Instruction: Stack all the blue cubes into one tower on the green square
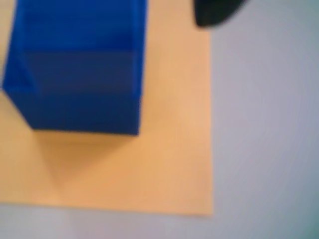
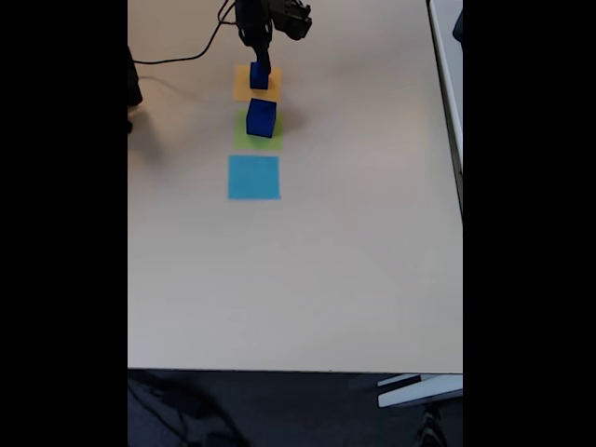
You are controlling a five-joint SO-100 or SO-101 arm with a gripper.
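Two blue cubes, both royal blue and solid. The large cube [image 2: 262, 118] sits on the green square [image 2: 243, 139], a flat lime paper patch that shows mostly at the cube's lower-left in the fixed view. The small cube [image 2: 259, 75] is over the orange-yellow square [image 2: 242, 86], right under the arm.

Wrist view is blurry: the small cube [image 1: 75, 69] fills the upper left, blue faces with a darker shaded side, orange-yellow square [image 1: 164, 164] under and around it. Looks like it's resting on the paper, since its shadow meets the base, but I wouldn't swear to it at this focus. A dark fingertip [image 1: 214, 12] pokes in at the top edge, apart from the cube in that view.

Gripper [image 2: 260, 63] hangs right at the top of the small cube in the fixed view. The jaws are partly open, not pinching the cube; too small and dark to tell whether they are closing.

Paper squares: three, in a column on the table [image 2: 354, 261]. Orange-yellow is nearest the arm, green comes next, and the light-blue square [image 2: 253, 177] is last, with nothing on it.

A black cable [image 2: 186, 56] runs along the table's top left.
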